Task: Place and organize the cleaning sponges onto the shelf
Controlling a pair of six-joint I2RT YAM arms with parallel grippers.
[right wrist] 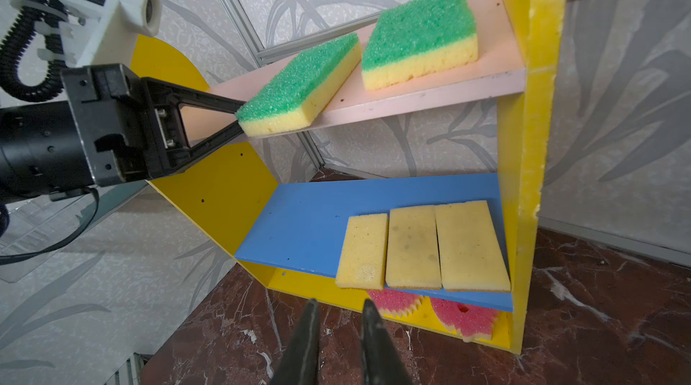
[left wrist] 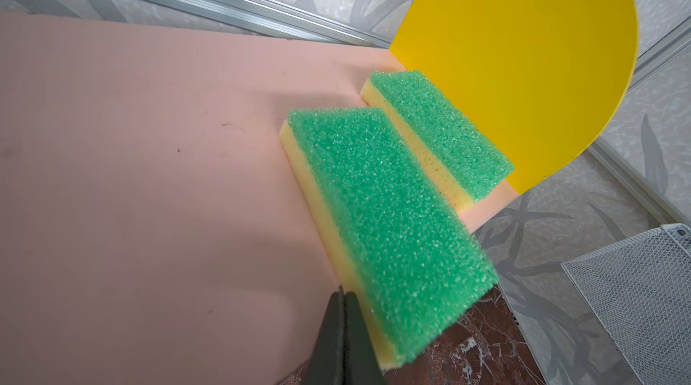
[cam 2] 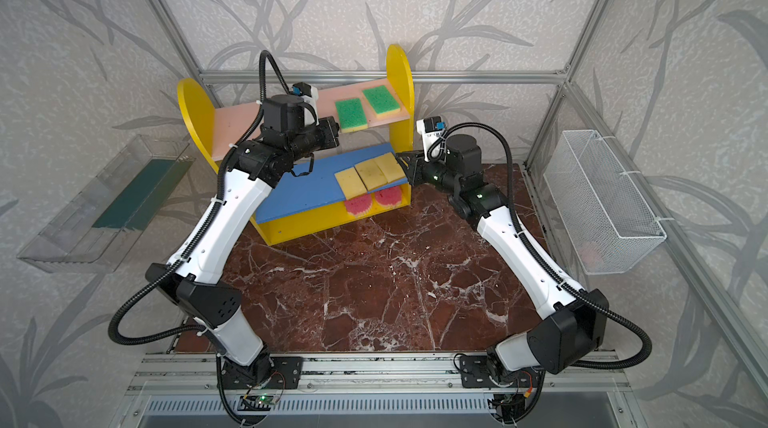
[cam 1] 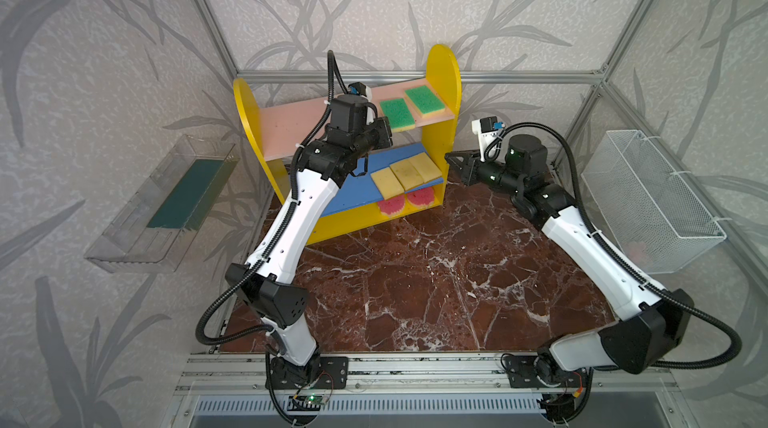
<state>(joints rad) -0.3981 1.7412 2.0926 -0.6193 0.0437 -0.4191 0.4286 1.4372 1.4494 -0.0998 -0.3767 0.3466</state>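
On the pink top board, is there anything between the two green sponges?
No. In the left wrist view only a narrow bare strip of the pink top board separates the nearer green sponge from the farther green sponge.

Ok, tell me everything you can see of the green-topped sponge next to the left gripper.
The green-topped sponge is a rectangular block, coarse green scouring layer over porous yellow foam. It lies flat, green up, on the pink top board, turned askew with its near corner overhanging the front edge. The shut left gripper tips meet that corner. Its far end nearly meets a second green sponge; contact is unclear.
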